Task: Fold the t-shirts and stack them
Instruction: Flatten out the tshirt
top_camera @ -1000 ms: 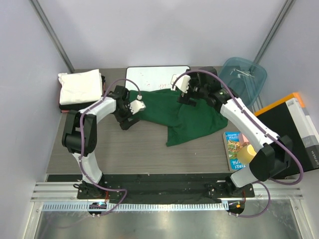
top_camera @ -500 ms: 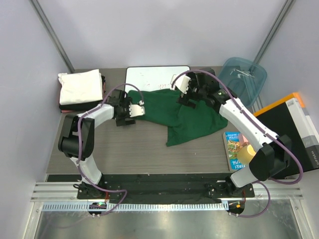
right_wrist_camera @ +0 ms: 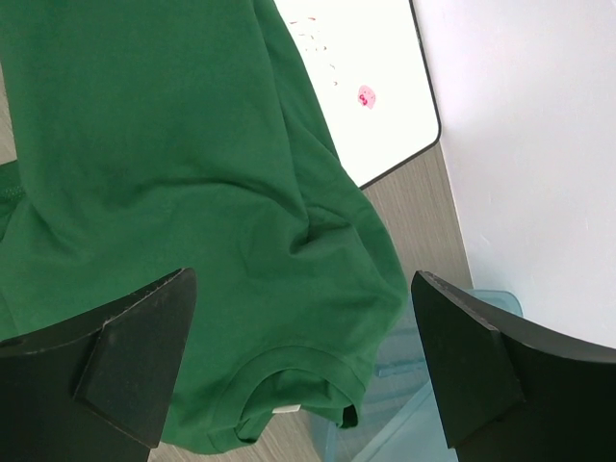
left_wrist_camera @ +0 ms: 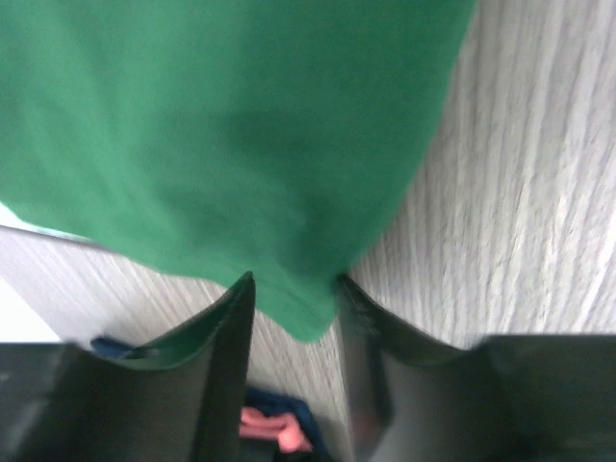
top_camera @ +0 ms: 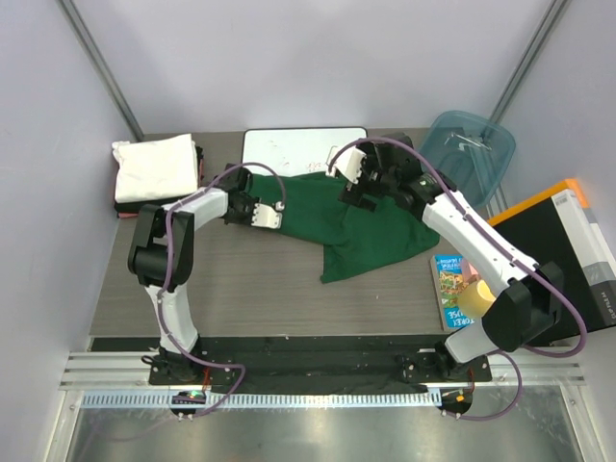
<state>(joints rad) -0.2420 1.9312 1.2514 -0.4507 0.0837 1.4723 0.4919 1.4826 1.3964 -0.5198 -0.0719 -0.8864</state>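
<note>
My left gripper (left_wrist_camera: 295,284) straddling the hem of a dark green cloth t-shirt (left_wrist_camera: 212,125) beside a black-rimmed white board (right_wrist_camera: 361,58), grip uncertain, my right gripper (right_wrist_camera: 303,279) splayed wide, the board's pink marks (right_wrist_camera: 366,96) illegible

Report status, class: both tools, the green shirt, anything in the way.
Left tool astride an edge of the green t-shirt, grip unconfirmed. Right tool open above its collar end. Shirt unfolded, crumpled, partly over the white board.

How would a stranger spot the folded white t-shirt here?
Look at the grey wooden table, then its far left corner. The folded white t-shirt lies there on a folded black one, left of the flat white board. Unlike the board, it is soft, rimless cloth.
</note>
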